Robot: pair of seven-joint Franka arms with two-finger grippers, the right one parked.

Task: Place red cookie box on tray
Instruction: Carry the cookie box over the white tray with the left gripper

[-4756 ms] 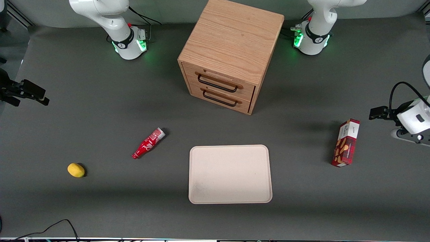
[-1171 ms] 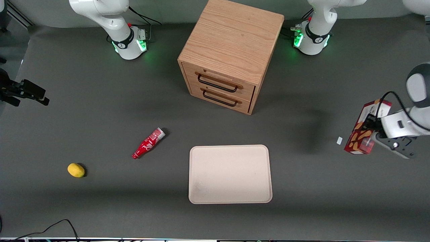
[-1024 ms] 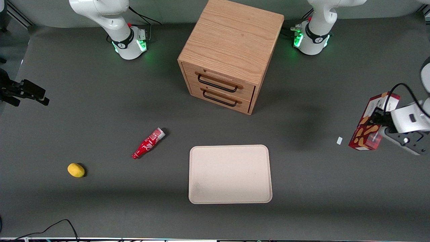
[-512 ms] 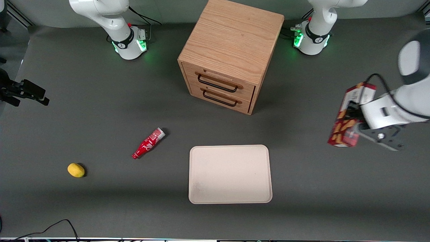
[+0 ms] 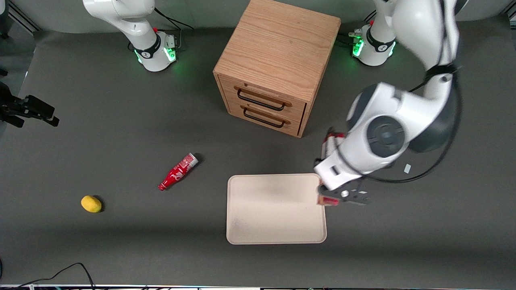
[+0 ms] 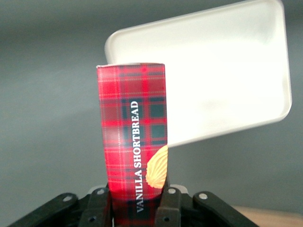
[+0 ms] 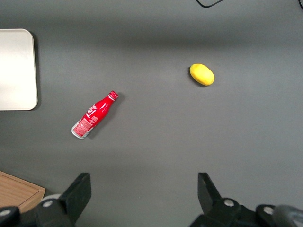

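Observation:
The red cookie box point(image 6: 135, 137), a plaid carton with a cookie picture, is clamped between the fingers point(image 6: 169, 208) of the left arm's gripper point(image 6: 136, 208). It hangs in the air over the tray's edge toward the working arm's end. In the front view the arm covers most of the red cookie box point(image 5: 331, 143); only red slivers show beside the gripper point(image 5: 336, 197). The cream tray point(image 5: 274, 213) lies flat on the table, nearer the front camera than the cabinet. The wrist view shows the tray point(image 6: 222, 85) below the box's free end.
A wooden two-drawer cabinet point(image 5: 278, 64) stands farther from the front camera than the tray. A red soda bottle point(image 5: 177, 172) and a yellow lemon-like object point(image 5: 91, 204) lie toward the parked arm's end. A small white scrap point(image 5: 407, 168) lies toward the working arm's end.
The left arm has lifted the box off the table and swung it from the working arm's end to the tray's edge. Nothing else has moved.

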